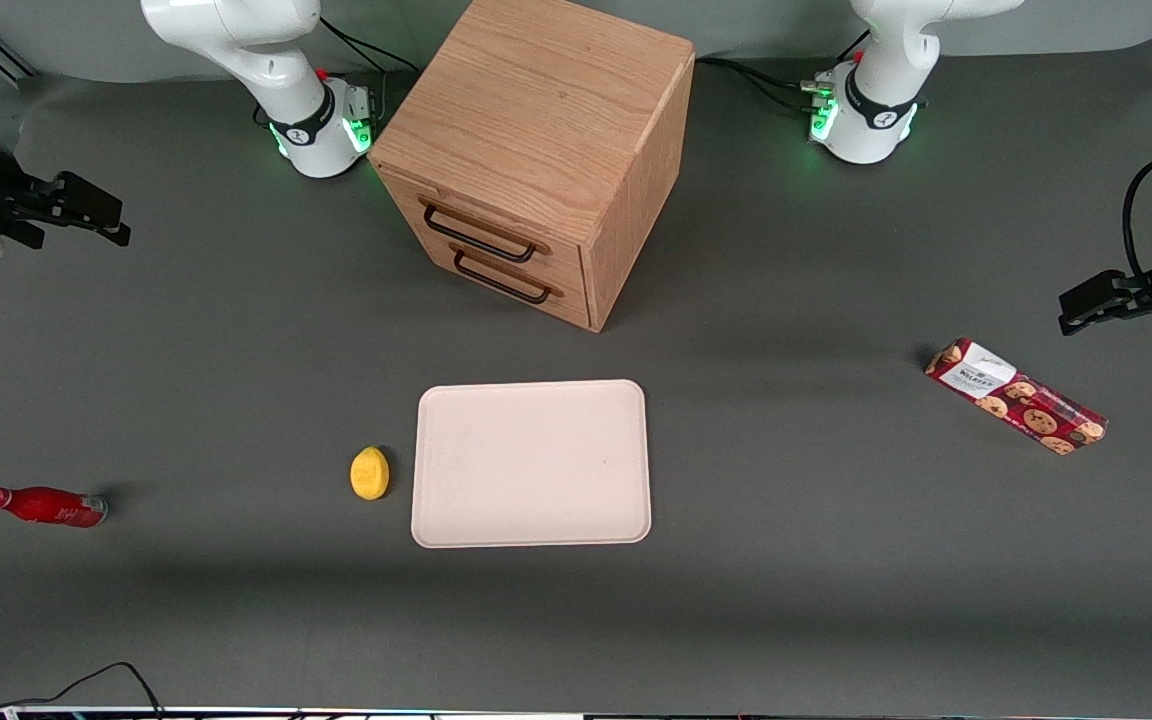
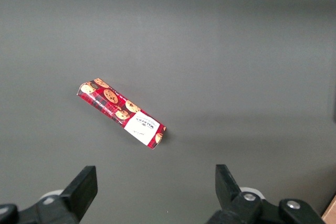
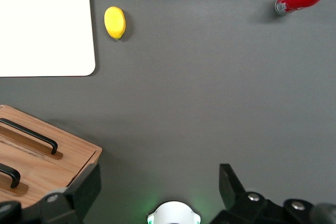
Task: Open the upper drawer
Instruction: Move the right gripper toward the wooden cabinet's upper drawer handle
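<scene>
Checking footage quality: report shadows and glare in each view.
Front view: the cabinet casts a soft shadow toward the parked arm's end; gripper open, high at the working arm's end. Right wrist view: tray glares white. Left wrist view: evenly lit cookie box.

Even, diffuse overhead light; all three views sharp and evenly exposed.

The grey table [image 1: 836, 560] shows no glare, only broad soft bands of darker and lighter tone running across it. The cabinet [image 1: 536, 130] casts a soft-edged shadow toward the parked arm's end; the lemon [image 1: 369, 473], red bottle [image 1: 41, 506] and biscuit packet [image 1: 1016, 396] each throw only a small faint shadow. The pale tray [image 1: 532, 463] reads bright, near white in the right wrist view, its surface detail washed out. Green lamps at the arm bases tint the table locally. The gripper [image 3: 157, 192], high over the table near the cabinet, appears dark with its fingers slightly soft in focus. Mild bending of straight lines at the front view's edges.
</scene>
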Motion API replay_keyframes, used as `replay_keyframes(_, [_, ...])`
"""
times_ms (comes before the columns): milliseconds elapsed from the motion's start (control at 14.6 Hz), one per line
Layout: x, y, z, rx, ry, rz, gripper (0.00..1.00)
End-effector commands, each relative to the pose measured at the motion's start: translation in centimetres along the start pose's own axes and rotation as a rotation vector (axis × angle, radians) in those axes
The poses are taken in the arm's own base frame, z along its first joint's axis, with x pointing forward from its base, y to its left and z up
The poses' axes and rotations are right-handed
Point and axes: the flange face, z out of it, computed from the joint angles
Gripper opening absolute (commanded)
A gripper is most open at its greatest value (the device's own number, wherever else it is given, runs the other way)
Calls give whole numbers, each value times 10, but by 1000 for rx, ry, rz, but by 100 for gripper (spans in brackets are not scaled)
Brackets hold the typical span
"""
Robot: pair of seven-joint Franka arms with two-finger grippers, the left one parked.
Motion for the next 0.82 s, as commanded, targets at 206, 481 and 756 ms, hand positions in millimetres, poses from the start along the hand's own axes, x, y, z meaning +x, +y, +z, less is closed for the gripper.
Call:
replay_keyframes(206, [-16,-66,-19,-5,-15,-108,100])
replay_keyframes(481, [-33,-151,-14,2,-26,-266,100])
replay_keyframes(756, [-54,-209,-12,-18,-23,-288,100])
